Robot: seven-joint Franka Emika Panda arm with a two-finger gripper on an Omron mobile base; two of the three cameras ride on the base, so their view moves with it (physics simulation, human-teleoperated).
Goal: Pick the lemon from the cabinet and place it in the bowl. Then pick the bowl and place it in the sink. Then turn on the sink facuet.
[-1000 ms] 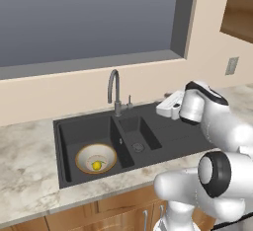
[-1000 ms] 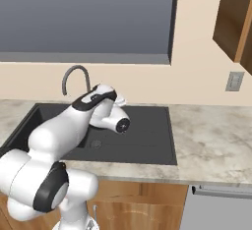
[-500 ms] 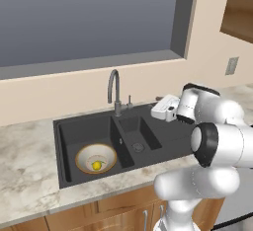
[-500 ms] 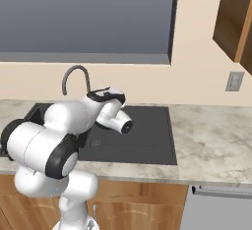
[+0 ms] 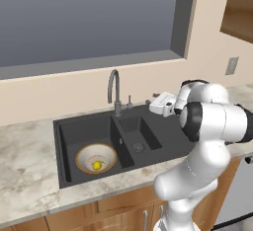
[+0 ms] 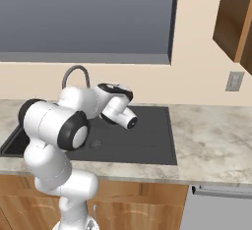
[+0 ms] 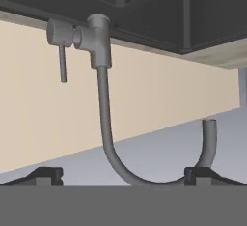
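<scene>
A: Which step is in hand?

B: The last one, I judge. The lemon [image 5: 97, 165] lies in the bowl [image 5: 87, 155], and the bowl sits in the left basin of the sink [image 5: 160, 134]. Only the tap [image 5: 114, 91] is left to turn on.

A: Where is the hand?

B: The hand [image 5: 159, 104] hangs over the back right corner of the sink, to the right of the tap and apart from it, pointing toward it. Its fingers stand fully apart and hold nothing.

A: What does the hand camera give?

B: That view is rolled upside down. The tap [image 7: 103, 123] runs from its base at the top down through the arch, with the lever [image 7: 62, 51] sticking out to the left of the base. The two fingertips [image 7: 44, 176] sit at the bottom edge, wide apart, with the arch of the spout between them in the picture, though still some way off.

A: So what does the next move call for?

B: Closing the gap toward the base of the tap and lining up on the lever rather than the spout. It is small and thin, so the approach needs care. Whether it wants a push or a pinch I cannot tell.
</scene>
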